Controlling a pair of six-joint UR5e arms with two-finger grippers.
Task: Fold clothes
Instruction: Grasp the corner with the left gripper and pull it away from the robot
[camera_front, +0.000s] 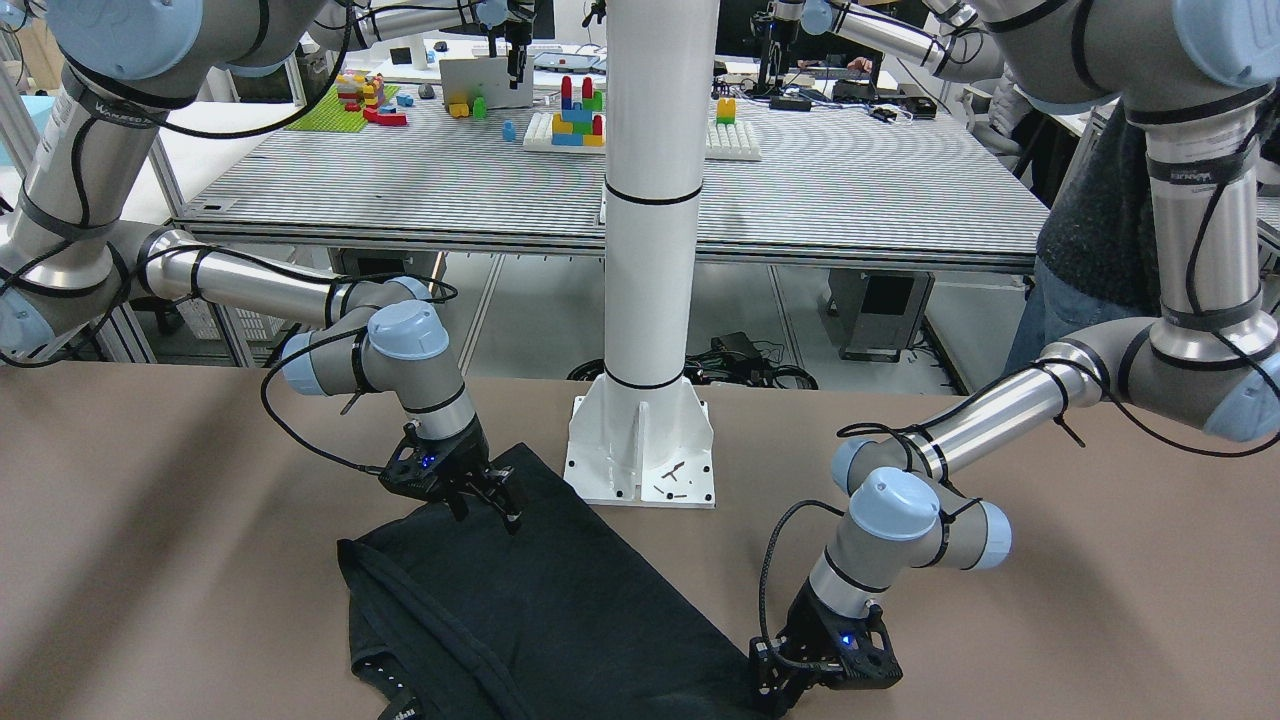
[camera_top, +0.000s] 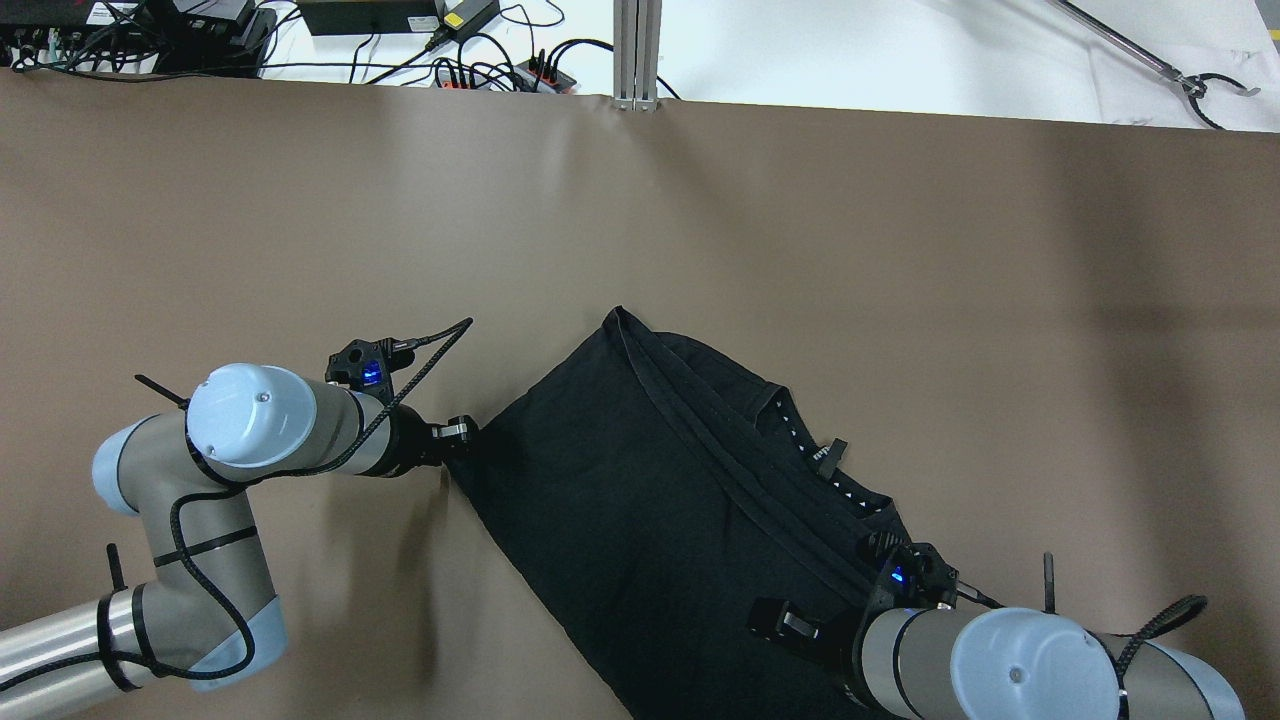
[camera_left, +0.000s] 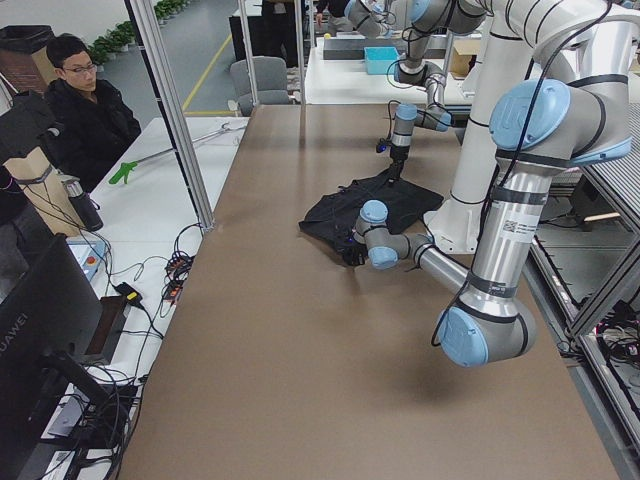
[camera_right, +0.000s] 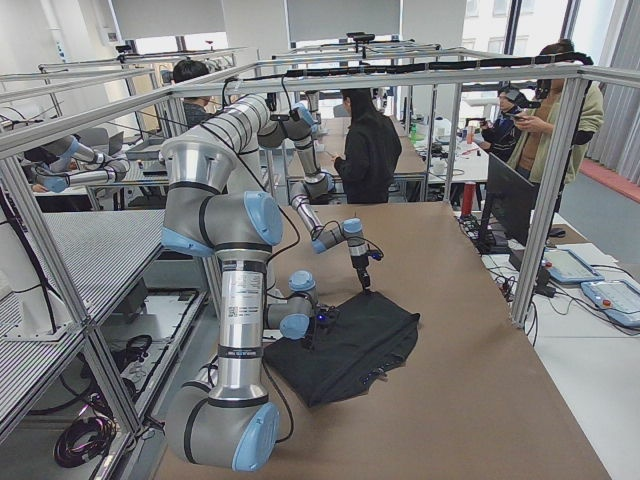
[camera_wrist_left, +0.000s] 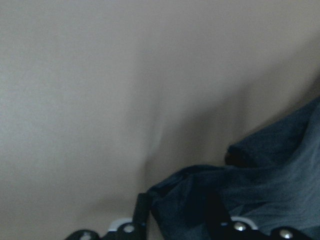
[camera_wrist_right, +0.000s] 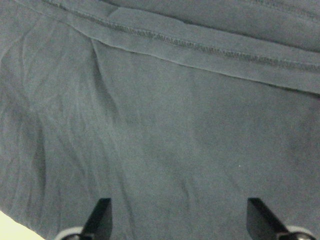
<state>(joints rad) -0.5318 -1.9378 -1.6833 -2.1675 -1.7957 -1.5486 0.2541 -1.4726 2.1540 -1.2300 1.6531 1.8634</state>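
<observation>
On the robot's left, the left gripper (camera_top: 458, 435) sits low on the brown table (camera_top: 300, 220) at the outer corner of the black garment (camera_top: 640, 480). In the wrist view a bunched lip of cloth lies between its fingers (camera_wrist_left: 142, 210), and they are still closing on that corner. The garment lies flat between the two arms, on the robot's side of the table, one corner just beside the base of the white pillar (camera_front: 640, 450). Its long axis runs diagonally in the overhead view, from a far-left point down toward the near right. A hemmed band (camera_top: 700, 430) follows that line, and the neckline (camera_top: 810, 455) faces the far right. It looks light, limp and thin, so it should sag wherever it is unsupported and could drag across the table. Corners and hemmed edges are likely the surest holds, ideally two ends of one edge lifted together. On the right, the right gripper (camera_front: 487, 503) hovers over the cloth, its fingers (camera_wrist_right: 102, 212) spread wide and holding nothing.
</observation>
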